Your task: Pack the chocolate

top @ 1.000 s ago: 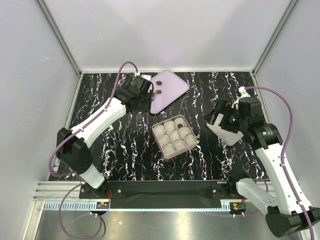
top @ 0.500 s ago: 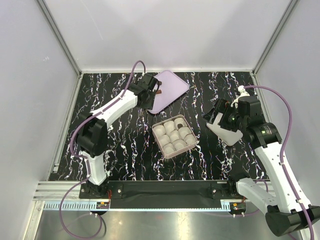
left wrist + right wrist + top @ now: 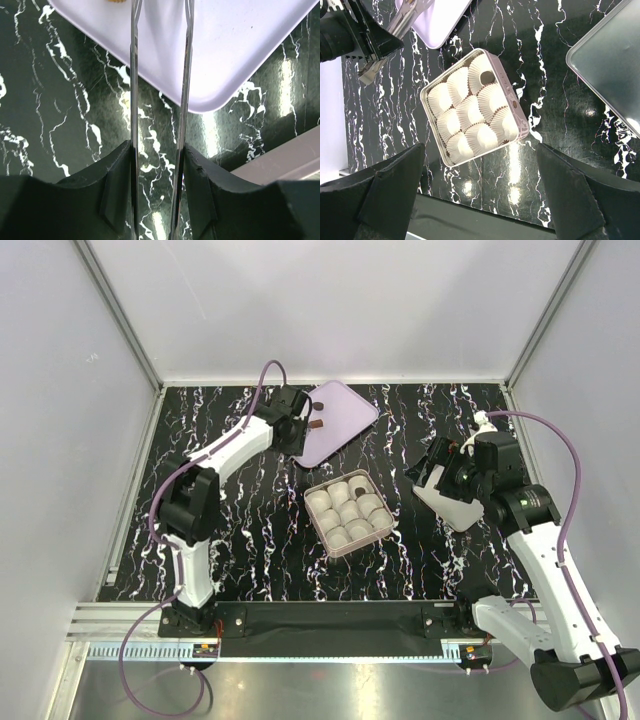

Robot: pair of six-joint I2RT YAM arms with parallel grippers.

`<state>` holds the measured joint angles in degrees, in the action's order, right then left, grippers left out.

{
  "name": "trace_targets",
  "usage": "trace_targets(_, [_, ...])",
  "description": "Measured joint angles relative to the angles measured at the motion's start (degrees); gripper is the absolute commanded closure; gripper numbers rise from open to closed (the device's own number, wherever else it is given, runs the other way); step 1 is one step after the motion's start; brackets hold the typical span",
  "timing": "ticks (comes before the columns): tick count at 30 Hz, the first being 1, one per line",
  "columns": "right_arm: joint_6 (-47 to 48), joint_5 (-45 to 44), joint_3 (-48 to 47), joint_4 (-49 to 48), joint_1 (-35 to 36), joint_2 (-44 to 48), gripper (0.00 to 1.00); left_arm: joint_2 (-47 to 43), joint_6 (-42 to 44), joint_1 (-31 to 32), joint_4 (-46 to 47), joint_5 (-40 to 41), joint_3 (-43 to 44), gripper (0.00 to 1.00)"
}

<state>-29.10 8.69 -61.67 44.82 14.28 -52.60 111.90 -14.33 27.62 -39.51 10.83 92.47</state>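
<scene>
A lavender tray (image 3: 345, 412) at the back holds two small brown chocolate pieces (image 3: 321, 406); an orange piece (image 3: 115, 1) peeks in at the top edge of the left wrist view. My left gripper (image 3: 290, 426) (image 3: 159, 150) is shut on metal tongs (image 3: 134, 75), whose blades reach over the tray; their tips are out of that view. The square box (image 3: 336, 545) (image 3: 517, 107) of white paper cups sits mid-table, with one dark chocolate (image 3: 486, 77) in a far cup. My right gripper (image 3: 440, 478) (image 3: 479, 150) hangs open to the right of the box.
A pale flat lid (image 3: 457, 508) (image 3: 610, 60) lies on the black marbled table (image 3: 250, 530) under the right gripper. White walls enclose the table on three sides. The arm bases stand at the near edge.
The left arm has swung its elbow in towards the middle and carried the tongs a little right, over the tray's edge. The right arm has barely moved.
</scene>
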Motion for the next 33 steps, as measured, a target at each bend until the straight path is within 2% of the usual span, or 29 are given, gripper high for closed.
trace_targets(11, [0.0,0.0,0.0,-0.3,0.0,-1.0,0.0,3.0,0.6,-0.5,0.5,-1.4,2.3,0.53])
trace_targets(26, [0.0,0.0,0.3,-0.5,0.0,-1.3,0.0,4.5,0.6,-0.8,-1.7,-1.6,3.8,0.64])
trace_targets(33, [0.0,0.0,0.3,-0.6,0.0,-1.3,0.0,1.5,0.6,-0.8,-4.4,-2.9,3.8,0.66])
